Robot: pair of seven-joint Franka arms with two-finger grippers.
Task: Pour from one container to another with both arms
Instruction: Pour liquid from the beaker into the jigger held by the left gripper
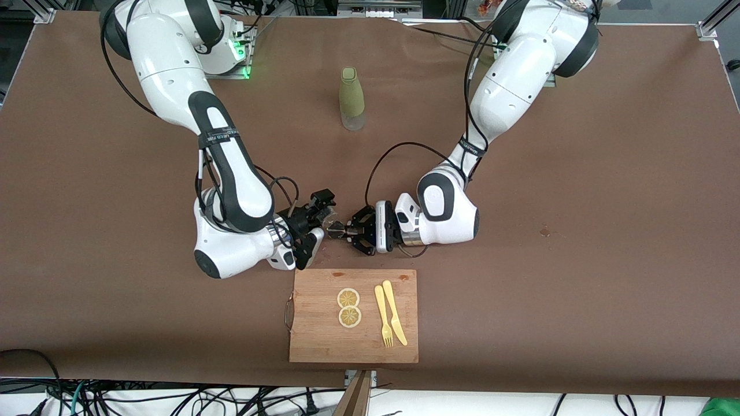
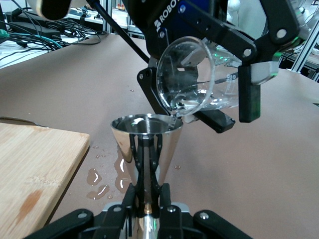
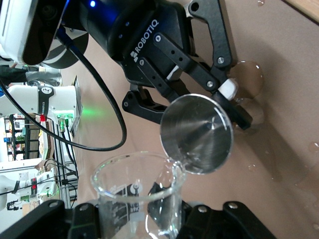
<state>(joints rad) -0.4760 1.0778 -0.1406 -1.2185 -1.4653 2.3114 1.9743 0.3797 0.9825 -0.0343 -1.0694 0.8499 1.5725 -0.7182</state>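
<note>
Your right gripper (image 1: 325, 222) grips the glass cup (image 2: 192, 74), tipped sideways, mouth touching the rim of the upright jigger (image 2: 147, 144) clamped by your left gripper (image 1: 341, 231), just above the table (image 1: 578, 260) near the cutting board (image 1: 324, 341).

Clear glass cup (image 2: 192, 74) tipped, lip over upright steel jigger (image 2: 147, 144)

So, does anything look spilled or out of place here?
Yes. Small puddles of water lie on the brown table under the steel jigger, beside the cutting board. The left gripper holds the jigger upright while the right gripper tips the glass over it, so some liquid seems to have missed.
</note>
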